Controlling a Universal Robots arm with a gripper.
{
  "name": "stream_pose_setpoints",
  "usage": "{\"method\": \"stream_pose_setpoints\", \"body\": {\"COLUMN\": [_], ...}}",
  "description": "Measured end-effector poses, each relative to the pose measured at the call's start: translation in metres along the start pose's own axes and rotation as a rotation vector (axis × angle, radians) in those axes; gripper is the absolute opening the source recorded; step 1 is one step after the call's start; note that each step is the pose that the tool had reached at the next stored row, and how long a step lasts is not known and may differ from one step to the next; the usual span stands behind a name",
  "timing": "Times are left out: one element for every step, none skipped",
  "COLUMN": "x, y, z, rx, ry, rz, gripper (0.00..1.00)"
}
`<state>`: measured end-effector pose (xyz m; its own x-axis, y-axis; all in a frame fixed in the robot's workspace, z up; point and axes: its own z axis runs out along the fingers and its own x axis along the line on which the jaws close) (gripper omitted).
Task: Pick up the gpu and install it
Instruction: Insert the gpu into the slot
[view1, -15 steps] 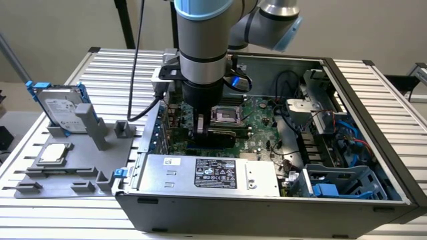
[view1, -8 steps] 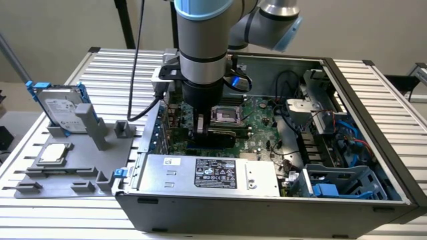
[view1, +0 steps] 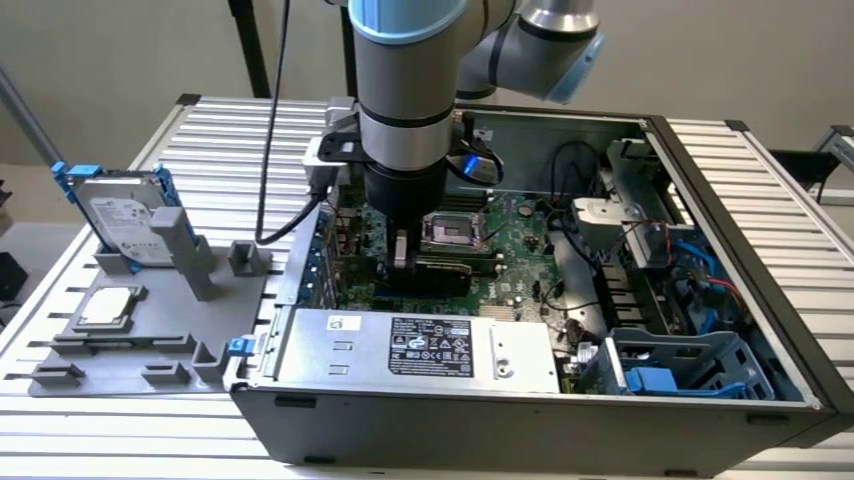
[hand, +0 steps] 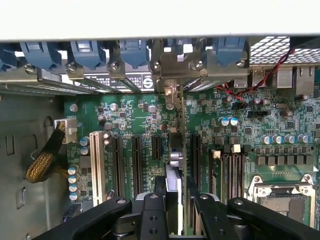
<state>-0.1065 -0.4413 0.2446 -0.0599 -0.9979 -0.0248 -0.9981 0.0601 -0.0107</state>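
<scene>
Hard drive (view1: 123, 215) and CPU chip (view1: 107, 307) parked on the grey holder (view1: 134, 345) at the exterior view's left. Further right, inside the open case (view1: 747, 300): gripper (hand: 173, 200) pinched on the gpu (hand: 173, 155), held edge-on over the motherboard (hand: 130, 115) slots. Probably light, stiff, fragile; best gripped by the upper board edge.

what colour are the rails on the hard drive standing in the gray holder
Blue, on the silver hard drive; clearest in the exterior view.
</scene>
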Motion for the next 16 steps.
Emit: {"method": "stream_pose_setpoints", "body": {"x": [0.0,0.0,0.0,0.0,0.0,0.0,0.0,0.0,0.0,-0.0002,-0.0003,-0.0002,-0.0001,0.0,0.0,0.0], "y": [0.0001,0.0001,0.0001,0.0001,0.0001,0.0001,0.0001,0.0001,0.0001,0.0004,0.0005,0.0004,0.0003,0.0002,0.0002,0.0002], "z": [0.0004,0.0009,0.0011,0.0012,0.0012,0.0013,0.0014,0.0014,0.0014,0.0018,0.0022,0.0021,0.0018,0.0014,0.0013,0.0002], "rx": [0.0001,0.0002,0.0003,0.0002,0.0002,0.0002,0.0002,0.0003,0.0003,0.0001,0.0006,0.0007,0.0004,0.0,0.0001,-0.0001], "ry": [-0.0001,-0.0001,0.0,0.0002,0.0002,0.0,-0.0002,-0.0002,-0.0002,-0.002,-0.0025,-0.002,-0.0011,-0.0004,-0.0005,-0.0002], "rz": [0.0,0.0,0.0,0.0,0.0,0.0,0.0,0.0,0.0,0.001,0.001,0.001,0.0,0.0,0.0,0.0], "gripper": [0.27,0.27,0.27,0.27,0.27,0.27,0.27,0.27,0.27,0.28,0.28,0.28,0.34,0.34,0.34,0.34]}}
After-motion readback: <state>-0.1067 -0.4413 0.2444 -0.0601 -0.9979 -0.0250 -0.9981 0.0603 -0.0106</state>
